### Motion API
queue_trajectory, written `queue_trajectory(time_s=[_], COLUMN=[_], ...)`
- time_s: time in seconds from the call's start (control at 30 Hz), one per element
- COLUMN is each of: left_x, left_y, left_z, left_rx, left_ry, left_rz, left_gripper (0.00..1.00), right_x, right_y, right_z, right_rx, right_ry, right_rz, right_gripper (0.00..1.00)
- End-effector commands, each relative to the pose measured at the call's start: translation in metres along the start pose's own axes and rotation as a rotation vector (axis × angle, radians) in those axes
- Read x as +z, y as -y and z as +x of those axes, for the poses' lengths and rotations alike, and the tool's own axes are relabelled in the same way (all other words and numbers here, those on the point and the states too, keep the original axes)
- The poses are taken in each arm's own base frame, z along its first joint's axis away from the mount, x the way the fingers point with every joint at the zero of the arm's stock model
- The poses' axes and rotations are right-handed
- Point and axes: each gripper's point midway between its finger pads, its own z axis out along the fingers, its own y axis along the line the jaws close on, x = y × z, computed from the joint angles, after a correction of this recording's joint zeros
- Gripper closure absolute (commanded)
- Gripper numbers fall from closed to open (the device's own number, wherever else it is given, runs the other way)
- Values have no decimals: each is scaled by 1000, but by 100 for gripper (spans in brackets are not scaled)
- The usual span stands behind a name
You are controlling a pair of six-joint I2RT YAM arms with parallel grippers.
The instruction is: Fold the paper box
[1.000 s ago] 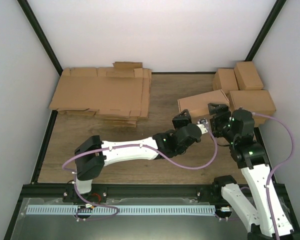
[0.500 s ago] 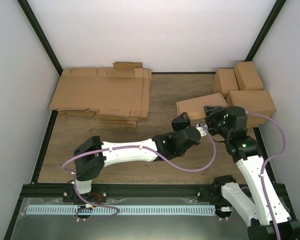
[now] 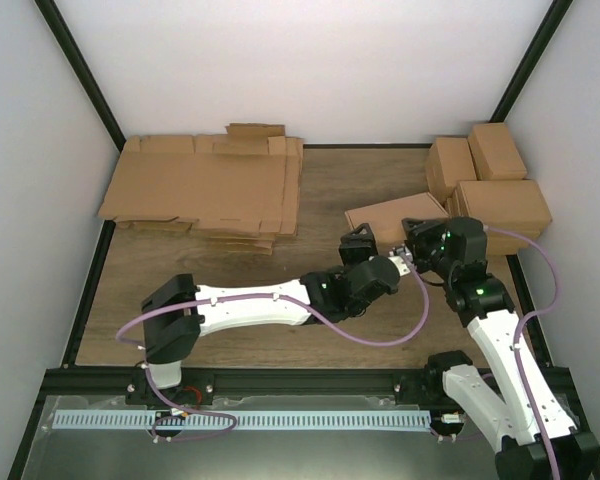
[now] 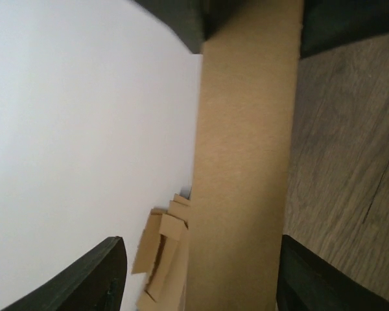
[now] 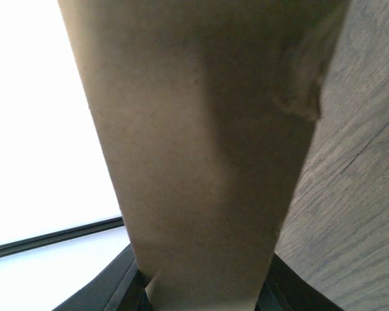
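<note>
The paper box is a closed brown cardboard box held up above the wooden table, right of centre. My right gripper is at its near right end. In the right wrist view the box fills the space between the two dark fingers, so the right gripper is shut on it. My left gripper is at the box's near left end. In the left wrist view the box's side runs between the fingers of the left gripper, which is open, with a gap beside the left finger.
A pile of flat brown cardboard sheets lies at the back left and also shows far off as sheets in the left wrist view. Finished closed boxes are stacked at the back right, just behind the right arm. White walls enclose the table.
The right gripper has closed on the box and moved left with it. The left gripper has opened. The box has shifted slightly left and toward the arms.
</note>
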Motion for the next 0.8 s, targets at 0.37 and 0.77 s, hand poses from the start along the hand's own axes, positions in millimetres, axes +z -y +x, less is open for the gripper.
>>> queue_trajectory(time_s=[0.37, 0.77], left_x=[-65, -112], left_y=[-17, -42], left_z=[41, 108], left_rx=[-362, -836], left_ry=[37, 87], left_rz=[136, 310], left_gripper=[0, 0], right_x=[8, 8], right_y=[-43, -61], right_z=[-16, -66], right_rx=[-109, -126], right_ry=[52, 76], right_rz=[-94, -157], right_gripper=[82, 85])
